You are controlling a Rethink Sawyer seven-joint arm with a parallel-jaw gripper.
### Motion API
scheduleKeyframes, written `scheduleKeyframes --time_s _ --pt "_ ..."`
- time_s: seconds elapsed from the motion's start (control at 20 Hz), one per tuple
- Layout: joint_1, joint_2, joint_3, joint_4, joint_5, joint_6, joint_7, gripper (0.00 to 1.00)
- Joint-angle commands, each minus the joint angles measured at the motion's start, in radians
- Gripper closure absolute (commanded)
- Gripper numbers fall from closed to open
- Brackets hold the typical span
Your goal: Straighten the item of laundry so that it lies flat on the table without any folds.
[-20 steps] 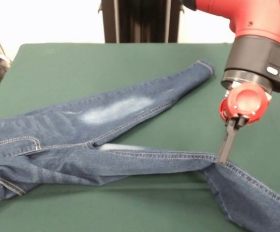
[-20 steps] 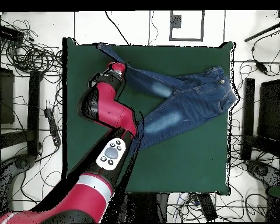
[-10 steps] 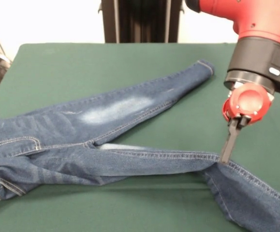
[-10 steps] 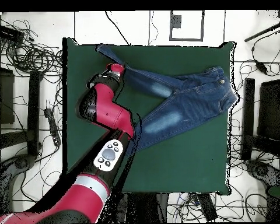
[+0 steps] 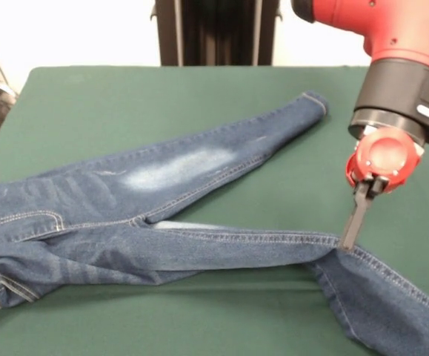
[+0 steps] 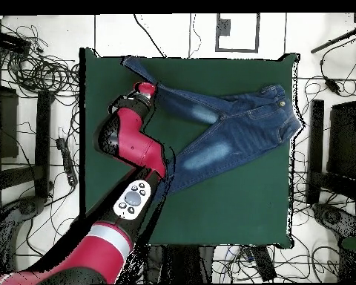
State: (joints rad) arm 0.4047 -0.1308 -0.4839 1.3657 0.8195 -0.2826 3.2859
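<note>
The jeans [image 5: 155, 215] lie spread across the green table [image 5: 110, 104], waistband toward the left edge in the front view. One leg runs diagonally up to a cuff well short of the far edge. The other leg runs rightward along the near side, then bends at a fold and slopes toward the near right corner, leaving the picture there.

The gripper [image 5: 350, 239] stands tilted at that fold, its dark fingers drawn together to a single narrow blade whose tip meets the seam. They appear to pinch the denim, though the contact is too small to confirm.

In the overhead view the jeans [image 6: 233, 126] occupy the table's upper half. Bare cloth [image 6: 225, 215] lies open below them, and the arm [image 6: 133, 145] crosses the left portion.
</note>
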Motion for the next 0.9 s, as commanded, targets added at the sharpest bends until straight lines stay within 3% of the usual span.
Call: scheduleKeyframes --time_s 0.05,0.9 --pt "0.043 0.064 0.093 0.084 0.058 -0.022 0.095 1.0" --pt "0.06 0.082 0.099 0.09 0.087 -0.045 0.09 1.0"
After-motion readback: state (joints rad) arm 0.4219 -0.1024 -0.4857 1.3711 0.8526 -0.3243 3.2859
